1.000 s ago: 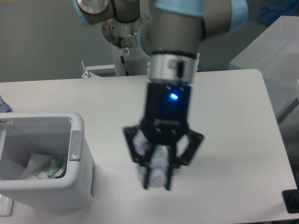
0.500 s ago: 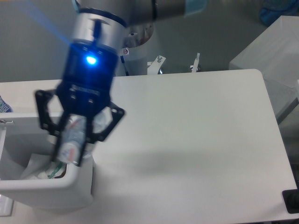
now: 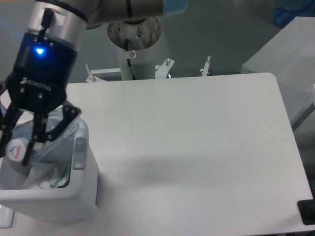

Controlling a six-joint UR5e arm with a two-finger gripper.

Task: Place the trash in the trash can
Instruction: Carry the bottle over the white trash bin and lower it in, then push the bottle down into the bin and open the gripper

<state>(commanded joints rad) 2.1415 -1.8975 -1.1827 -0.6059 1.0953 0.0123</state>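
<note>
The white trash can (image 3: 59,205) stands at the table's front left, with a grey tab (image 3: 79,153) on its right rim. A crumpled white wrapper with green marks (image 3: 53,180) lies inside it. My gripper (image 3: 18,148) hangs over the can's opening, tilted to the left, and is shut on the crushed clear bottle (image 3: 16,147), whose white cap with a red-and-blue logo sticks out to the left near the can's rim. The arm hides the can's back rim.
The arm's base post (image 3: 134,46) and metal brackets (image 3: 167,65) stand behind the table's far edge. A grey cabinet (image 3: 288,56) is at the right. A black object (image 3: 306,212) sits at the front right corner.
My gripper has carried the bottle leftward from the table's middle to over the trash can's opening. The wrapper in the can has not moved.
</note>
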